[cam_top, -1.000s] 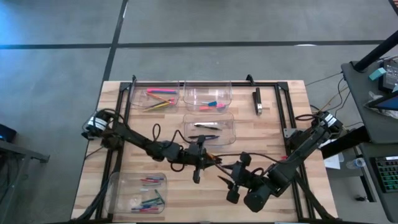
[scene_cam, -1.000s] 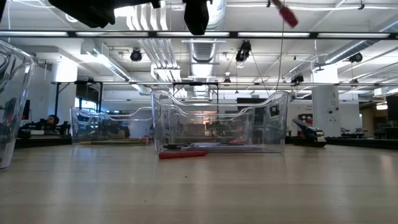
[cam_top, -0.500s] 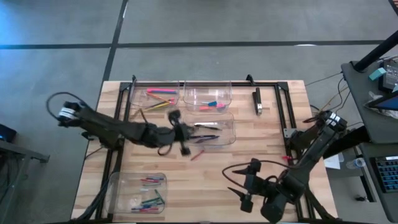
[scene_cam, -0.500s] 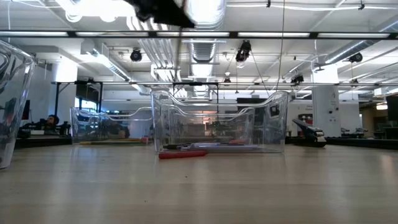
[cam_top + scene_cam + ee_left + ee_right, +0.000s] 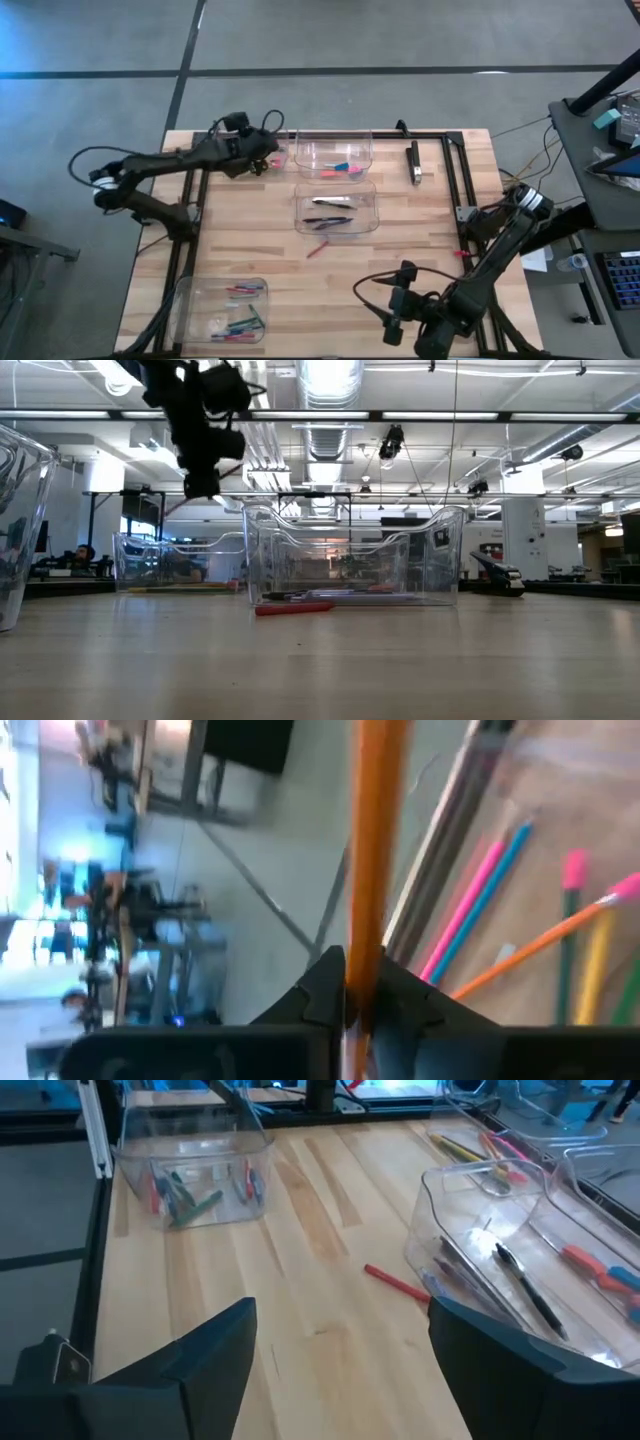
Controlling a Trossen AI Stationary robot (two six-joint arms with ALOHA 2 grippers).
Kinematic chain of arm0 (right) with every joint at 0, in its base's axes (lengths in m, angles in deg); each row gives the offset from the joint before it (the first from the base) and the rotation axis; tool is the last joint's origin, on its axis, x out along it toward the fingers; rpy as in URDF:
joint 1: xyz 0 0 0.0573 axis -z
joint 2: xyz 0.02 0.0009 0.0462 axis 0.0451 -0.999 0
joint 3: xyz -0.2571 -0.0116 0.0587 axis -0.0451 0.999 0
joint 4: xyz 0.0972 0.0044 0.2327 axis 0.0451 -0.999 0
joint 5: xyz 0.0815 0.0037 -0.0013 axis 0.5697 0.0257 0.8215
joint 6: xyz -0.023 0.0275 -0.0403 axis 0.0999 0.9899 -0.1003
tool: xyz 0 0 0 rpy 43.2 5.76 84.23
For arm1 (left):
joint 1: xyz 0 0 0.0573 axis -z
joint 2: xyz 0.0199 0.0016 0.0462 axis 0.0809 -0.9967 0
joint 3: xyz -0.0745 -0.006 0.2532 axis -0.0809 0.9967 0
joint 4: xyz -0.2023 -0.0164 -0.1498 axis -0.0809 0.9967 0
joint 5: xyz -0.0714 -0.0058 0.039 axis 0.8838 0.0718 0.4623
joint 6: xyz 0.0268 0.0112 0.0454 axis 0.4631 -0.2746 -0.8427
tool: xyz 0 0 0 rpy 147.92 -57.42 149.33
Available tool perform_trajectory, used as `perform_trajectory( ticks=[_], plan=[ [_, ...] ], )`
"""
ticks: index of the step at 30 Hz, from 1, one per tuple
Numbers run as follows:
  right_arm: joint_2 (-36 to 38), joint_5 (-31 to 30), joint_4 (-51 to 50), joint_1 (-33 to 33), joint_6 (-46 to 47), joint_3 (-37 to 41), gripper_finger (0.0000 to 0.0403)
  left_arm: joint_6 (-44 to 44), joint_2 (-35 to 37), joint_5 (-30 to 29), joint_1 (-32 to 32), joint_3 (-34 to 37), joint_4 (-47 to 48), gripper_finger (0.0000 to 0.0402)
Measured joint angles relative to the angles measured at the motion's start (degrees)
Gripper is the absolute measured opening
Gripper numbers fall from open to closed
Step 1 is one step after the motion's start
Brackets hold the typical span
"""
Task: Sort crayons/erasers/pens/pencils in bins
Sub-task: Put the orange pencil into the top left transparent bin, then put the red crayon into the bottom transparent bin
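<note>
Pencil over the far-left bin

My left end effector (image 5: 352,1005) pinches 1 orange pencil (image 5: 378,840) above the pencil bin (image 5: 262,155); releasing off-centre could drop it onto the bench. Right end effector (image 5: 340,1370) waits open, empty.

A pale wooden table (image 5: 420,230) spreads beneath both grippers, edged by a black metal frame (image 5: 440,133) whose far rail runs just behind the left gripper (image 5: 264,160). A black oblong block (image 5: 414,163) with a pale end lies flat inside that frame, well apart from the left gripper, and well beyond the right gripper (image 5: 388,318). Grey floor (image 5: 400,40) crossed by dark lines lies past the table. Outward of the right gripper, off the table, stands a dark desk (image 5: 600,120) with a keyboard (image 5: 620,285). In the low view, ceiling lights (image 5: 330,375) glow overhead.
</note>
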Motion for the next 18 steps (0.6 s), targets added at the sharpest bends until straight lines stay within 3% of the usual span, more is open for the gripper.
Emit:
perform_trajectory(
  ticks=[5, 12, 16, 18],
  plan=[
    [-0.48, 0.01, -0.33, 0.02, 0.68, 0.02, 0.0281, -1.01, -3.32, 1.81, -4.26, -0.04, 0.44, 0.0068],
    [-0.53, 0.00, -0.41, 0.02, 1.03, 0.02, 0.0275, -2.81, -3.00, 0.54, -5.19, -1.41, 0.87, 0.0195],
    [-0.53, 0.00, -1.87, 0.02, 1.96, 0.02, 0.0274, 3.29, 0.43, 0.31, -3.23, -3.05, 0.63, 0.0247],
    [-0.53, 0.00, -3.31, 0.02, 3.05, 0.02, 0.0274, 6.34, 3.29, 3.78, -1.13, -3.06, 0.39, 0.0255]
  ],
)
